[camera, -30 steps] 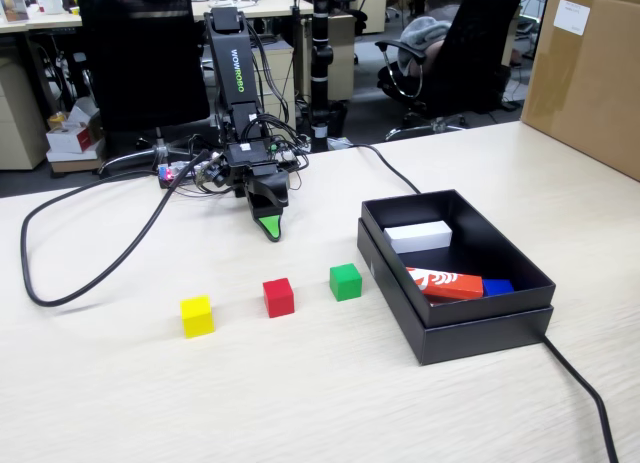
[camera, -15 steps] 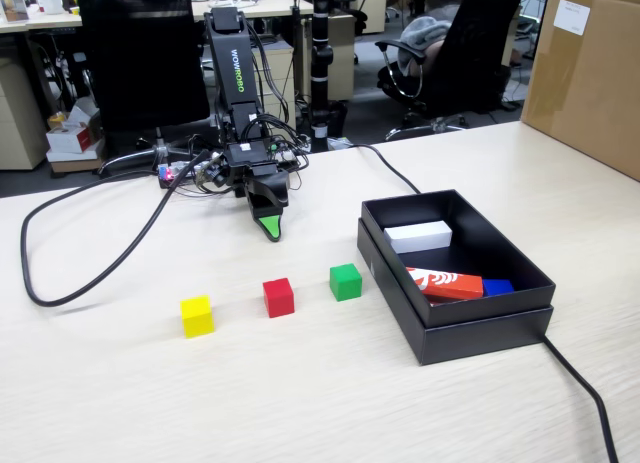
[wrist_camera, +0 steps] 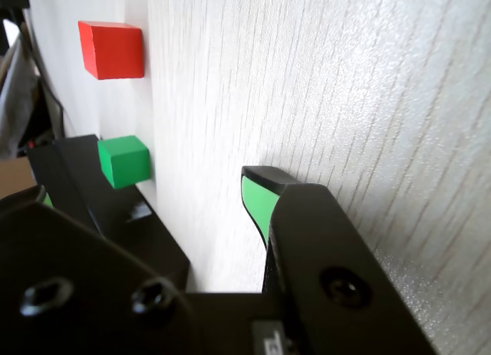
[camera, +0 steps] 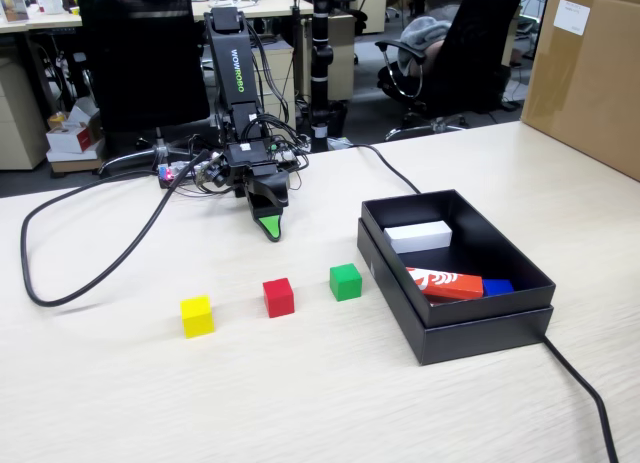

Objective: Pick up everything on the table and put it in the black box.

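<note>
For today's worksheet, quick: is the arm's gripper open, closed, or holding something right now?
Gripper: open, holding nothing; bare table shows between its jaws.

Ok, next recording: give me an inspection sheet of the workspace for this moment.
Surface: pale beige wood-grain table, bare in front.
Job's things: small yellow cube, red cube and green cube in a row; shallow black cardboard box right of them in the fixed view.
Clutter: flat white block, red-and-white printed box, blue piece inside the box.
Gripper: open, empty, pointing down.
Cables: black cable looping left.
Surroundings: brown carton, office chairs.
</note>
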